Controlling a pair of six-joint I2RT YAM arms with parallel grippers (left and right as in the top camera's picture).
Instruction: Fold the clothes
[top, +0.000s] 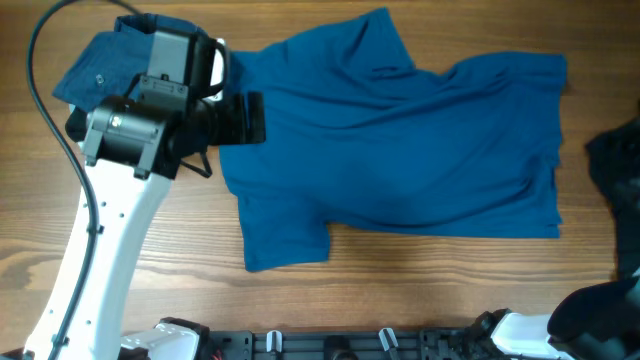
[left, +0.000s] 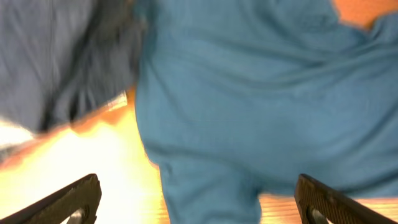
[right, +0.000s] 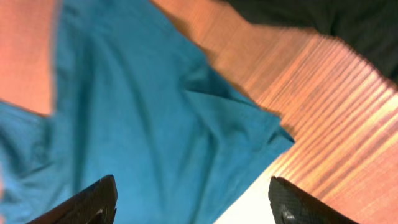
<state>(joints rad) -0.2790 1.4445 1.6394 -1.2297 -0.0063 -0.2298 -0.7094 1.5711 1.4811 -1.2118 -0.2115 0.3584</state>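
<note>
Item: blue T-shirt (top: 400, 140), spread rumpled and unfolded on the wooden counter (top: 420, 290). It lies directly ahead of and beneath the left tool (left: 199, 190), whose fingers stand wide apart, gripping nothing, with a sleeve running down between them. Second item: darker blue garment (top: 85, 65), bunched just to that tool's left, close beside the shirt's edge. Right tool (right: 193, 193), fingers also spread wide and gripping nothing, hangs over a corner of the shirt, with a dark cloth (right: 311, 15) lying farther ahead and to its right across bare wood.
</note>
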